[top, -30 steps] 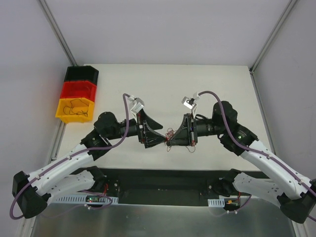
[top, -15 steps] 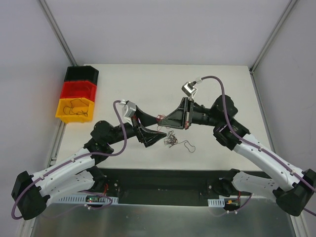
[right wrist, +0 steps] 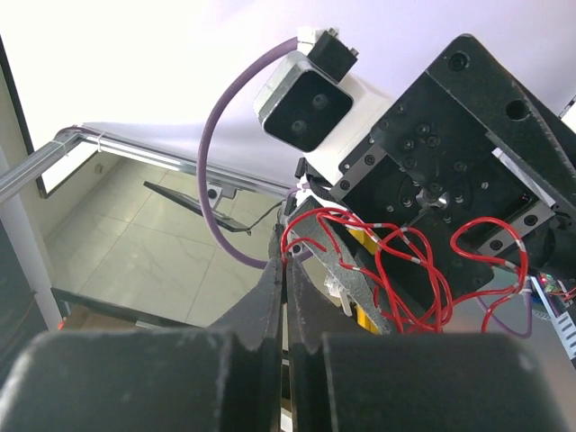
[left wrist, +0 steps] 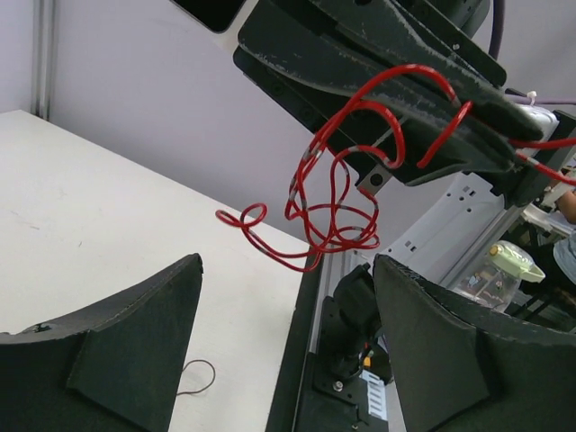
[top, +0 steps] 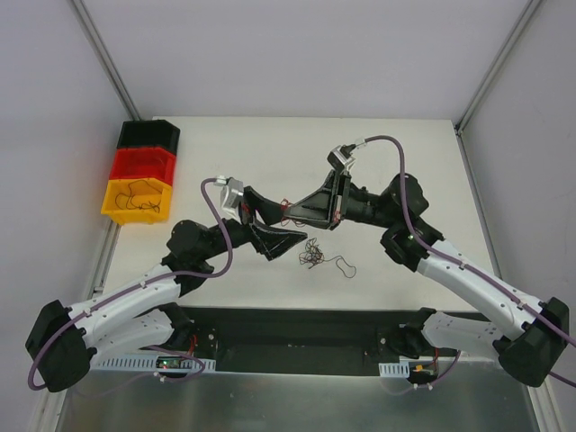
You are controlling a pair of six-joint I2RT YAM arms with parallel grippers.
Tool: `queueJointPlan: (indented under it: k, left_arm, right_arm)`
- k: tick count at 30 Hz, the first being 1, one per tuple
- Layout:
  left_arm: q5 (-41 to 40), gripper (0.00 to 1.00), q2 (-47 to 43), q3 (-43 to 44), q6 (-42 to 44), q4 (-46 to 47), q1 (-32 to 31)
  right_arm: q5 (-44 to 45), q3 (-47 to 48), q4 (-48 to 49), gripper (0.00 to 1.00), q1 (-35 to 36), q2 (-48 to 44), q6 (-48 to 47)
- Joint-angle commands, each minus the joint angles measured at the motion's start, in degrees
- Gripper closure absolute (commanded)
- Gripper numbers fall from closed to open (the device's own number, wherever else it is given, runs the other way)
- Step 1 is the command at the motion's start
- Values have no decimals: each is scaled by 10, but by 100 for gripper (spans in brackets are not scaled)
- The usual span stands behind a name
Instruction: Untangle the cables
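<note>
Cables (top: 315, 254) are in two lots. The right tool (right wrist: 286, 263) is squeezed shut with basically no gap, and it's pinching a red cable (left wrist: 335, 209) right at the fingertips. In the right wrist view the red loops spill from the middle of the frame out to the right, in front of the left arm's black wrist block (right wrist: 450, 153) and its white camera (right wrist: 306, 94).

In the left wrist view that same red cable dangles in the upper middle of the frame under the right tool's dark fingers, a messy knot of loops with one small curl sticking out to the left. The left tool (left wrist: 288, 264) is spread wide, with one finger (left wrist: 135, 360) at lower left and the other at lower right. It isn't holding anything, and the red knot hangs over the gap, not touching either finger as far as I can see.

From the top view both tools meet around the centre of the frame, tips close together and off the table (top: 405, 162). The rest of the cables sit in a loose dark tangle on the table just below and right of the tools, with one loop trailing off to the right.

Over at the left edge there's a stack of bins: black (top: 148, 135), red (top: 142, 165) and yellow (top: 126, 216), with a thin dark wire (top: 139, 192) lying in the yellow one.
</note>
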Motion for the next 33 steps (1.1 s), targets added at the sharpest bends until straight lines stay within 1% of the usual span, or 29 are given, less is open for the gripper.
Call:
queueJointPlan:
  k: [1, 4, 6, 10, 12, 14, 15, 16, 19, 21, 22, 26, 29, 33]
  left_arm:
    - [0, 27, 8, 22, -4, 62, -5]
    - [17, 27, 15, 33, -6, 71, -5]
    - [14, 36, 14, 33, -8, 79, -5]
    - [21, 60, 19, 44, 1, 66, -5]
    - [19, 71, 15, 49, 20, 29, -4]
    - [10, 86, 8, 48, 42, -6, -5]
    - [4, 95, 5, 43, 50, -16, -3]
    - [-4, 100, 1, 38, 58, -25, -3]
    - [-30, 100, -12, 28, 78, -60, -4]
    - [-41, 100, -23, 19, 97, -96, -3]
    - [-46, 100, -28, 14, 106, -118, -4]
    - [-78, 100, -58, -21, 140, -205, -4]
    - [-119, 100, -83, -50, 141, -267, -4]
    - [-176, 100, -117, -83, 128, -322, -4]
  right_arm:
    - [4, -16, 54, 100, 4, -11, 16]
    - [2, -22, 65, 100, 4, -10, 17]
    - [-1, -23, 71, 100, 4, -10, 18]
    - [-3, -16, 82, 100, 4, -10, 15]
    - [-5, -10, 82, 100, 4, -11, 11]
    - [-8, -2, 82, 100, 4, -11, 8]
    - [-9, 3, 82, 99, 4, -10, 4]
    - [-10, 6, 82, 100, 4, -10, 4]
    - [-9, 21, 74, 100, 3, -14, -13]
    - [-8, 39, 43, 100, 3, -21, -42]
    - [-8, 52, 12, 100, 3, -26, -62]
    - [16, 119, -139, 100, -5, -52, -195]
    - [50, 154, -226, 100, -10, -69, -273]
    - [39, 173, -237, 100, -23, -67, -289]
